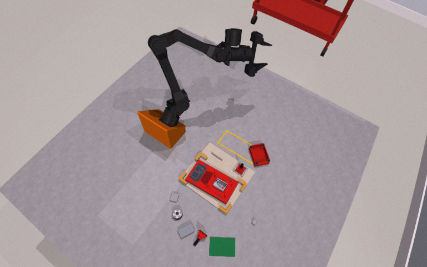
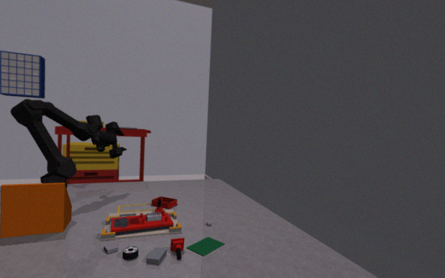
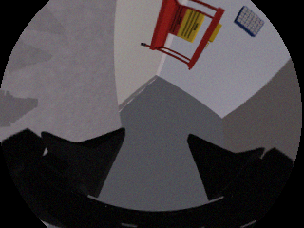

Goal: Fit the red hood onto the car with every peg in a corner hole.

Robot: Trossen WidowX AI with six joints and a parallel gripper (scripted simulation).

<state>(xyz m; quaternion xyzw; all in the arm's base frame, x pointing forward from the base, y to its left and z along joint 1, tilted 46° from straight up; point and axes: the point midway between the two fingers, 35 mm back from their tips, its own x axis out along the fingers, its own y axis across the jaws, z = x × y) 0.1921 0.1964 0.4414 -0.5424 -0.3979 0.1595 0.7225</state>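
The hood (image 1: 259, 154) (image 2: 164, 202) is a red shell lying upside down on the table, hollow side up, with dark corner bosses showing. It lies just beyond the jig board (image 1: 226, 158). The red chassis (image 1: 201, 184) (image 2: 134, 224) sits on that board between orange corner brackets. The grey engine block (image 1: 219, 184) (image 2: 153, 216) stands on its deck, with small red pegs around it. My gripper (image 1: 269, 54) (image 2: 124, 142) (image 3: 158, 135) is open and empty, raised high and far from the hood and chassis. Neither shows in the wrist view.
A yellow outline (image 1: 239, 137) lies beside the hood. A red piece with a black stem (image 1: 241, 168) stands on the board. In front lie a wheel (image 1: 175, 212), grey blocks, another red-and-black piece (image 1: 200, 236) and a green pad (image 1: 222, 246). The arm stands on an orange base (image 1: 160, 130).
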